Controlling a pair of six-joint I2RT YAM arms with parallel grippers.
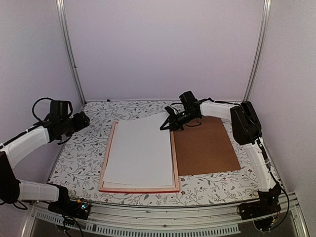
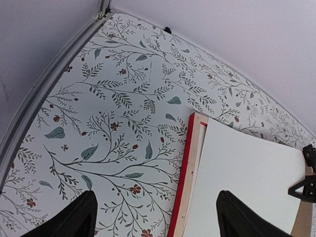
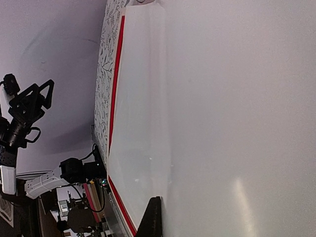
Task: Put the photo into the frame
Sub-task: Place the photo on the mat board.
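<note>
I see R gripper point(image 1: 170, 121) pinched shut on the photo point(image 1: 140, 153) at its far-right corner (white back up). Sheet lies on the frame point(image 1: 138, 189), mid-table. L gripper point(image 1: 83, 120) hangs wide open, left of it.

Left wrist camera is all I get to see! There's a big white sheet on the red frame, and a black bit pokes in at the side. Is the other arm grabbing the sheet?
Observer: Yes. The right pincer is shut on the far right corner of the white sheet and holds it raised a bit.
Operator: What's on the other side of the frame?
Observer: A brown board lies flat on the table, right beside the frame.
Operator: Is there only one sheet?
Observer: No. From above, a second white layer peeks out under the sheet along its near edge.
</note>
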